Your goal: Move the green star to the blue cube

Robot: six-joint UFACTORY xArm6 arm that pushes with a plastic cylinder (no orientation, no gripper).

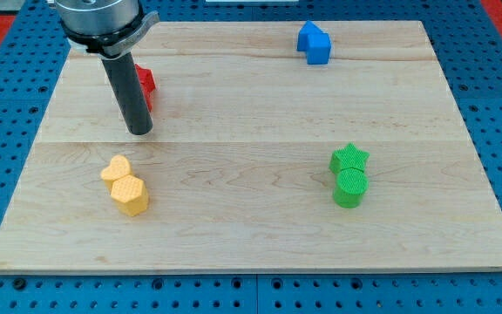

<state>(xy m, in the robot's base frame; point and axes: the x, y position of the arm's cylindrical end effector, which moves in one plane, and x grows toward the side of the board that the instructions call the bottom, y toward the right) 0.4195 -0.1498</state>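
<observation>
My tip [139, 131] sits by the red blocks [145, 85], far from the green star [349, 158]. The tool has no jaws. Bare desk [251, 113] lies between the star and the blue cube [315, 43] near the top edge

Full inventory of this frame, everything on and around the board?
blue blocks: 2, blue, board's top right of centre
red blocks: 2, red, upper left, partly hidden behind the rod
yellow heart: 1, yellow, lower left
yellow hexagon block: 1, yellow, touching the heart's lower side
green star: 1, green, right of centre
green cylinder: 1, green, directly below the star
wooden board: 1, light wood, on blue pegboard
my tip: 1, dark rod, beside the red blocks
</observation>
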